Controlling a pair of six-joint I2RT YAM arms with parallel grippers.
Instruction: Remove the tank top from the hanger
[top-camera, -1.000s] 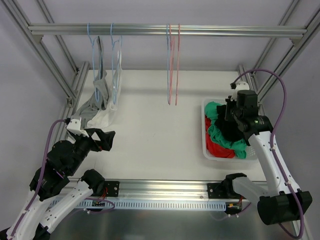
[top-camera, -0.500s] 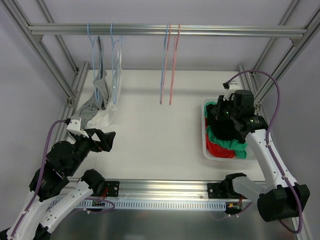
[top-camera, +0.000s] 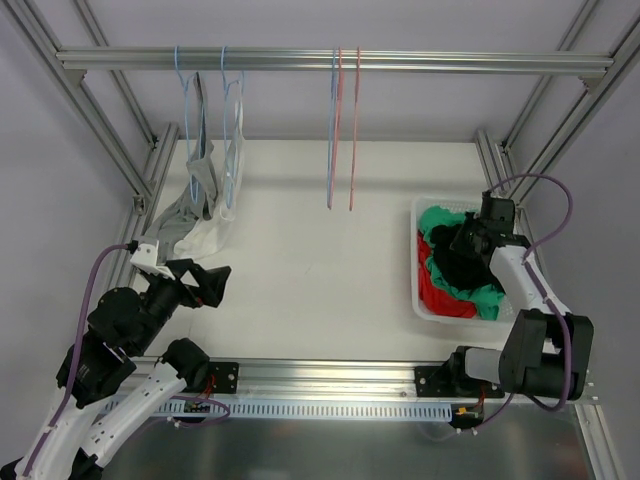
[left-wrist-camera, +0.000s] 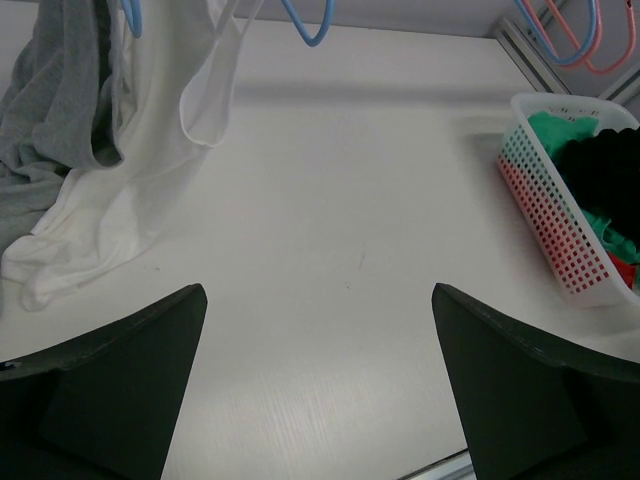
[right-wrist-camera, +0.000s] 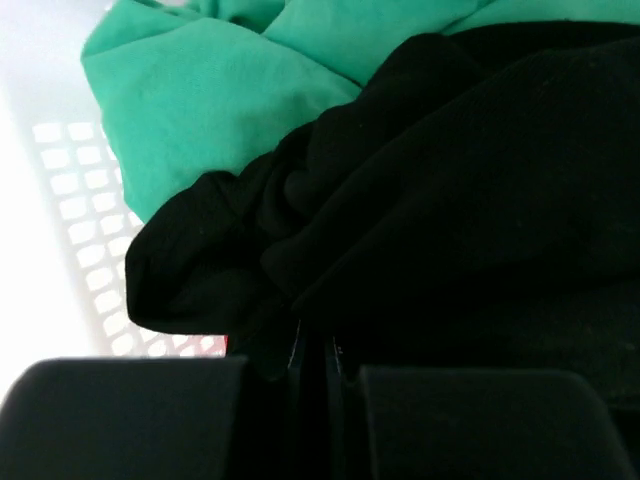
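A grey tank top (top-camera: 183, 207) and a white tank top (top-camera: 216, 228) hang from two blue hangers (top-camera: 186, 90) on the rail at the back left, their hems resting on the table. In the left wrist view the white tank top (left-wrist-camera: 130, 190) and the grey one (left-wrist-camera: 50, 110) lie ahead to the left. My left gripper (top-camera: 215, 283) (left-wrist-camera: 318, 295) is open over bare table, well short of them. My right gripper (top-camera: 466, 240) (right-wrist-camera: 312, 345) is low in the white basket (top-camera: 417, 270), shut on a black tank top (right-wrist-camera: 480, 180) (top-camera: 462, 265).
An empty blue hanger (top-camera: 333, 130) and two empty pink hangers (top-camera: 353, 130) hang mid-rail. The basket (left-wrist-camera: 545, 210) at the right also holds green cloth (right-wrist-camera: 220, 90) and red cloth (top-camera: 435, 295). Aluminium frame posts stand on both sides.
The right arm has dropped down, lowering the black tank top into the basket. The basket has shifted slightly right. The three empty hangers are swinging. The left arm has barely moved.
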